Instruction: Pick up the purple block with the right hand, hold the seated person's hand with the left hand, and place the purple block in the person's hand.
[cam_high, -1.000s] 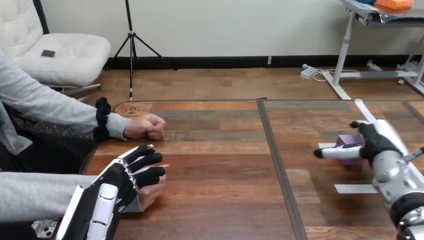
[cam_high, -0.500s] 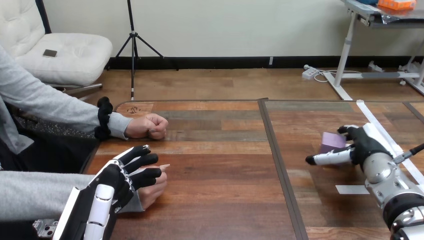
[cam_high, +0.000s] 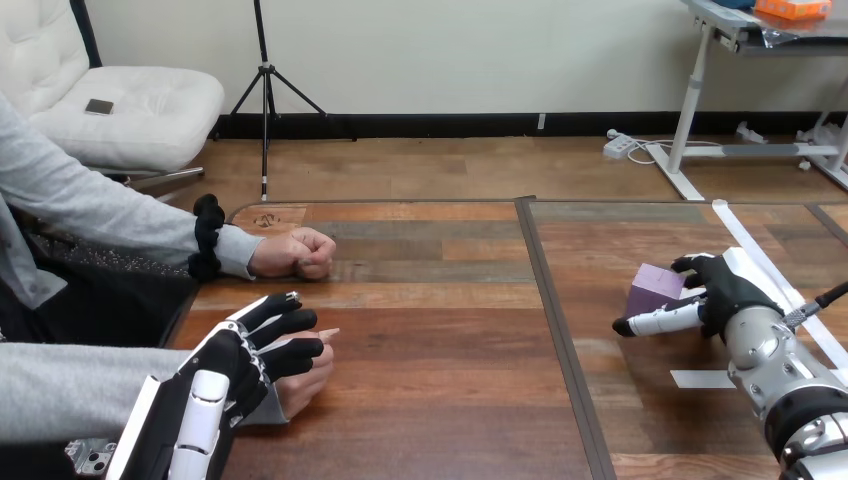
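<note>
Right hand (cam_high: 725, 295), 3 o'clock on the table (cam_high: 440, 400): fingers and thumb close in on the purple block (cam_high: 655, 288), which sits tilted. Left hand (cam_high: 245, 355), 8 o'clock: fingers curl over the person's hand (cam_high: 305, 380).

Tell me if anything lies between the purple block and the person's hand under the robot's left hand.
Nothing visible does. The small purple block is on the table at the right hand's fingertips; the wooden table is bare across to the person's near hand under the left hand. The person's far fist lies farther back, off that path.

Block (cam_high: 655, 288) is right of the person's fist (cam_high: 293, 253).
</note>
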